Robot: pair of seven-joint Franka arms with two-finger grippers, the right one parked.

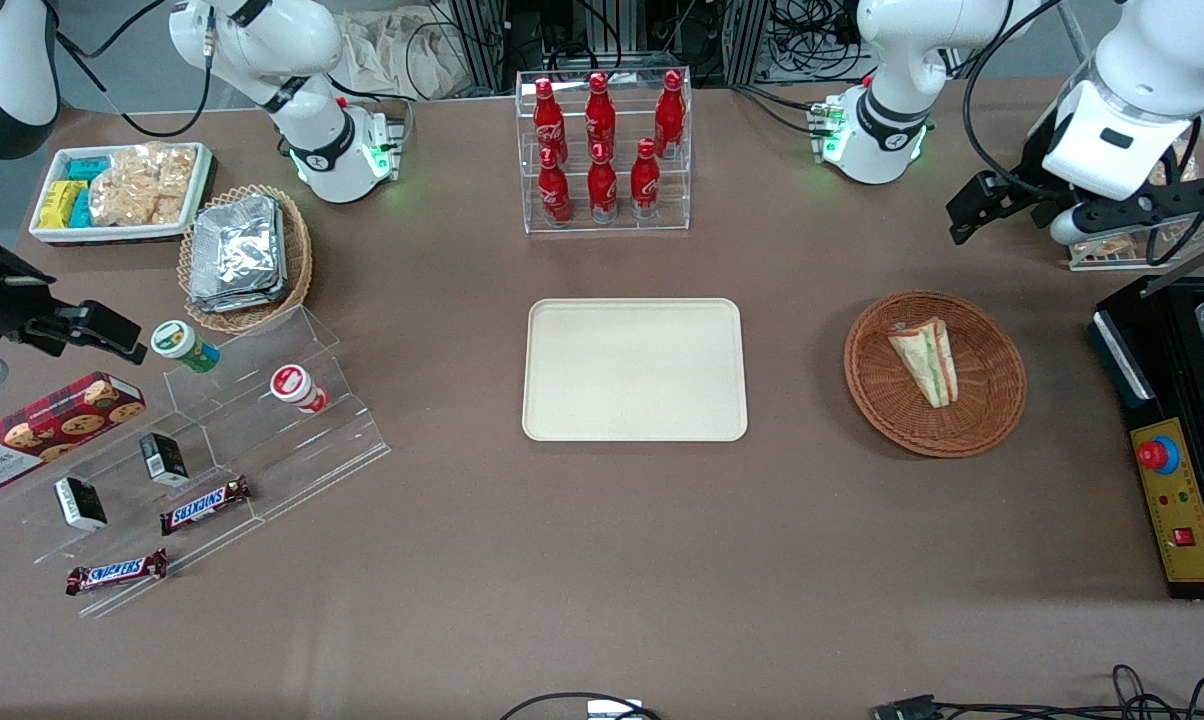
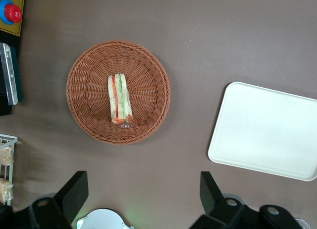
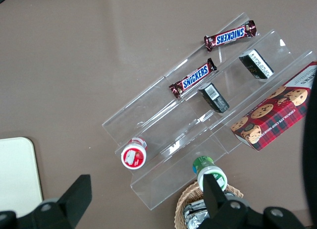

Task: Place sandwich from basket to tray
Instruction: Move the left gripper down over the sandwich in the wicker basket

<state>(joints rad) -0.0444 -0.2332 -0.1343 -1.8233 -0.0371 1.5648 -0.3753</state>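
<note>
The sandwich [image 1: 927, 360], a wrapped white-bread wedge with green and red-orange layers, lies in the round reddish-brown wicker basket [image 1: 992, 410]. The cream-beige tray [image 1: 634, 370] lies flat mid-table beside the basket, nothing on it. My left gripper [image 1: 972, 215] hangs high above the table, farther from the front camera than the basket, open and holding nothing. In the left wrist view the sandwich [image 2: 119, 98] lies across the basket [image 2: 148, 65], well apart from the gripper [image 2: 142, 178], whose fingers [image 2: 77, 187] stand wide apart. The tray [image 2: 267, 130] also shows there.
A clear rack of red bottles [image 1: 602, 150] stands farther from the front camera than the tray. A black device with a red button [image 1: 1177, 450] sits at the working arm's end, next to a wire rack of snacks [image 1: 1122, 248]. Acrylic steps [image 1: 262, 440] with snacks lie toward the parked arm's end.
</note>
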